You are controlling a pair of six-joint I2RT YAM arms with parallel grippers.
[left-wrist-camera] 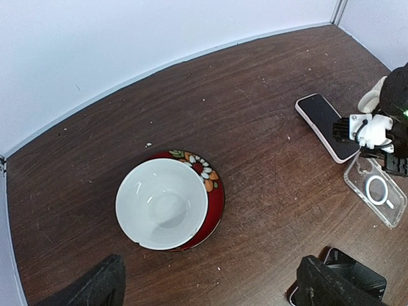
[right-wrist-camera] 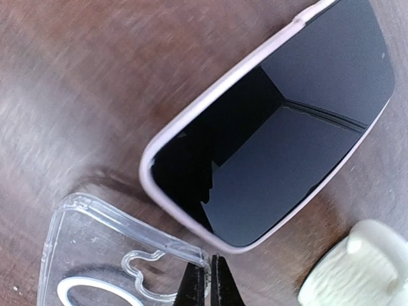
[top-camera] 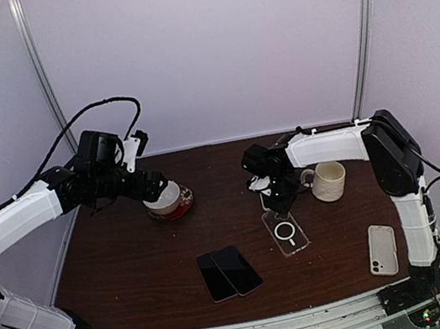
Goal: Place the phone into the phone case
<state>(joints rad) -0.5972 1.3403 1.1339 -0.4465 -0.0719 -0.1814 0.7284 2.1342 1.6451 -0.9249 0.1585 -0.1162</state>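
Observation:
A phone with a pale frame and dark screen (right-wrist-camera: 280, 121) lies face up on the brown table; it also shows in the left wrist view (left-wrist-camera: 322, 118). The clear phone case (top-camera: 285, 231) with a white ring lies just beside it, open side up. My right gripper (right-wrist-camera: 208, 284) is shut on the case's corner rim (right-wrist-camera: 191, 252) next to the phone's end, and shows in the top view (top-camera: 278, 203). My left gripper (left-wrist-camera: 213, 293) is open and empty above the table next to a white bowl (left-wrist-camera: 162, 203).
The white bowl sits on a red flowered saucer (top-camera: 178, 208). A cream mug (top-camera: 328, 181) stands right of the right gripper. Two dark phones (top-camera: 228, 272) lie side by side near the front. A white phone (top-camera: 382, 249) lies at the front right.

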